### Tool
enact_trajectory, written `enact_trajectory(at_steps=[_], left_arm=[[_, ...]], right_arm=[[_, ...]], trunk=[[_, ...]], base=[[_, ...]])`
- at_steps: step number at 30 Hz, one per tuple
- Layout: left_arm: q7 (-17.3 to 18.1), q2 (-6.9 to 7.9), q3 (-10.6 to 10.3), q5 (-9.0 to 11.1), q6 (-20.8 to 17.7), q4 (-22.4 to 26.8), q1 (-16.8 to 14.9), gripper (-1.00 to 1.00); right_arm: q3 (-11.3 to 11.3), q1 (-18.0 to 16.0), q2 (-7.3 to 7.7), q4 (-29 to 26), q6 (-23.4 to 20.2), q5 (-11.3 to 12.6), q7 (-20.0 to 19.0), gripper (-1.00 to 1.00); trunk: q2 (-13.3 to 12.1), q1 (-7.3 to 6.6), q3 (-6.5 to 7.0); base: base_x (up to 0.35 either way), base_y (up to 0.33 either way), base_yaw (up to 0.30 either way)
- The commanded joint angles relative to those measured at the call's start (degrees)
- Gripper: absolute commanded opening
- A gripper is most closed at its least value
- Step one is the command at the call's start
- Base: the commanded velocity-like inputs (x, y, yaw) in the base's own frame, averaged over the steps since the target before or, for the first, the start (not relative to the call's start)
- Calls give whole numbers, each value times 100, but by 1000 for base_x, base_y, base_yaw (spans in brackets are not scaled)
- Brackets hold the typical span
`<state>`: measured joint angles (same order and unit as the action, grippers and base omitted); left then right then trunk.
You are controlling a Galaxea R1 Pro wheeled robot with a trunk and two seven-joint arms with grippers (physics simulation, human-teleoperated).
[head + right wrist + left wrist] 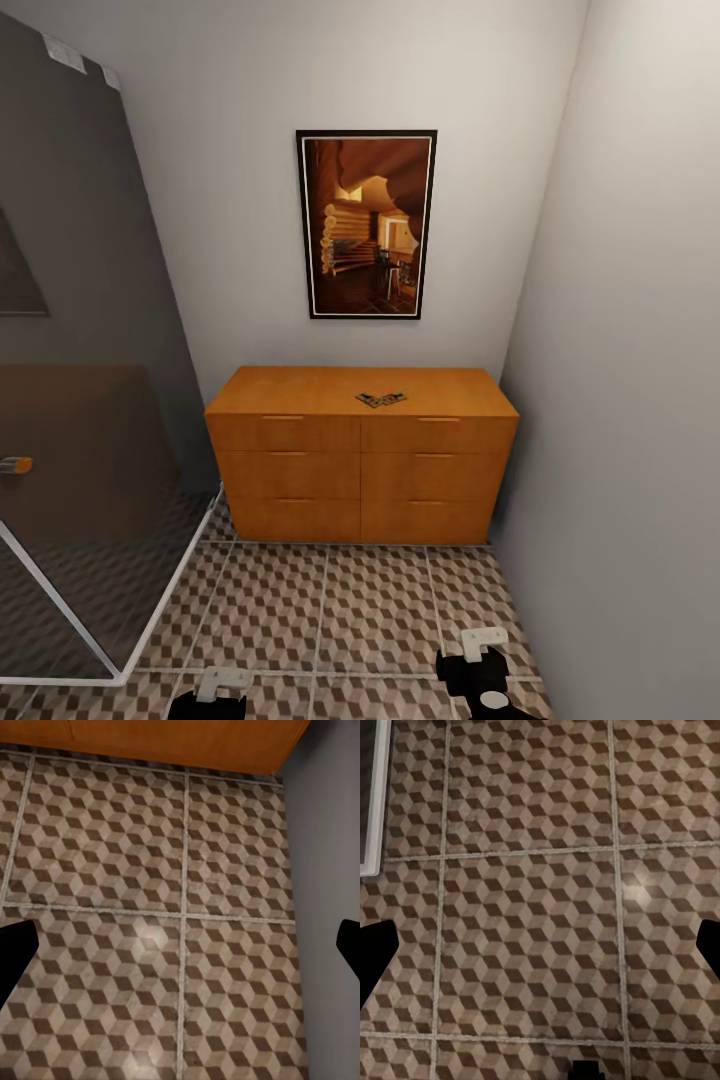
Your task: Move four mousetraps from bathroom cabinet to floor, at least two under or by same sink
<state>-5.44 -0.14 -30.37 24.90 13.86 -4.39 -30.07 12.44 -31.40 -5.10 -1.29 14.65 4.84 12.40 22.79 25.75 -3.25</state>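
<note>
We are facing the cabinet (361, 455), the mousetraps (381, 400) lying clustered on its top toward the right, while our left gripper (540, 945) and right gripper (180, 945) are hanging spread and empty over the bathroom floor (330, 610), presumably for the approach.

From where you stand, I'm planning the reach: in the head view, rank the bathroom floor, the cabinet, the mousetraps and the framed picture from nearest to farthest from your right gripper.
1. Bathroom floor, directly beneath the right gripper.
2. Cabinet, ahead against the wall.
3. Mousetraps, clustered on the cabinet's top, right of centre.
4. Framed picture, on the wall above the cabinet.
</note>
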Motion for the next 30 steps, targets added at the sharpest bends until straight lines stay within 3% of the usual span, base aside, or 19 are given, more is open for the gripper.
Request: enact_trajectory(at_steps=[1,22,30], left_arm=[[-1,-4,-48,41,29,-18,-8,100],[10,23,-48,41,29,-18,-8,100],[16,22,-48,41,29,-18,-8,100]], right_arm=[[48,-6,-3,7,19,51,17,100],[46,-6,-3,-108,18,22,25,100],[40,-6,8,-951,-146,12,67,100]], trunk=[[13,4,-13],[13,4,-13],[13,4,-13]], base=[[0,0,0],[0,0,0],[0,0,0]])
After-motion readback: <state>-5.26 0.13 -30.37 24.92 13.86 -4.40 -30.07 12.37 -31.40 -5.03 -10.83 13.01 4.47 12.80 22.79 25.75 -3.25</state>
